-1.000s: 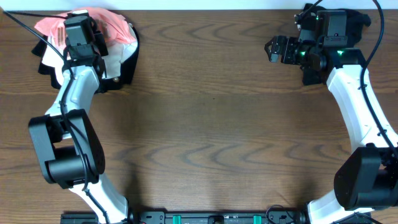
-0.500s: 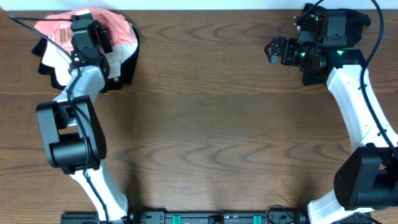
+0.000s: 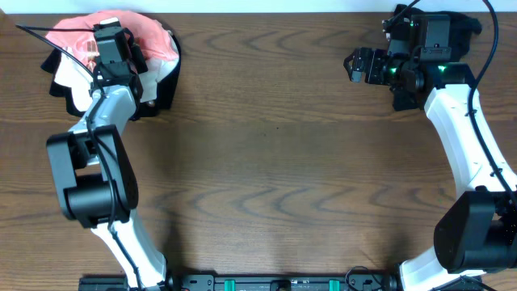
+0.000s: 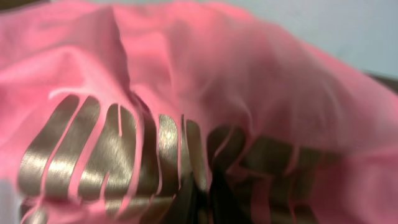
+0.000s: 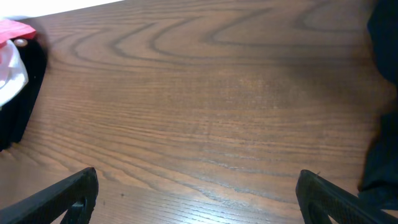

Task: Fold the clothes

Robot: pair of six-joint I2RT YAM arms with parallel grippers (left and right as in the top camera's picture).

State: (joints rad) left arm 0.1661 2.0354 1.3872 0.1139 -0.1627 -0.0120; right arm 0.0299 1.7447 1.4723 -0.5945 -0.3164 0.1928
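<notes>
The salmon-pink T-shirt (image 3: 155, 36) lies crumpled on a pile at the table's back left corner. Its brownish striped print (image 4: 106, 155) fills the lower part of the left wrist view. My left gripper (image 3: 110, 39) is down in the pile. Its dark fingers (image 4: 186, 208) stand close together at the bottom of the left wrist view, with pink printed fabric bunched between them. My right gripper (image 3: 354, 65) is open and empty above bare wood at the back right. Its fingertips (image 5: 78, 190) are spread wide.
A black garment (image 3: 166, 87) and a white one (image 3: 71, 90) lie under the pink T-shirt in the same pile. The pile's edge shows at the far left of the right wrist view (image 5: 18, 81). The wooden table (image 3: 275, 162) stretches between the two arms.
My left gripper has pushed a little right and farther into the pile, and the arm has swung in behind it. The right arm has not moved.
</notes>
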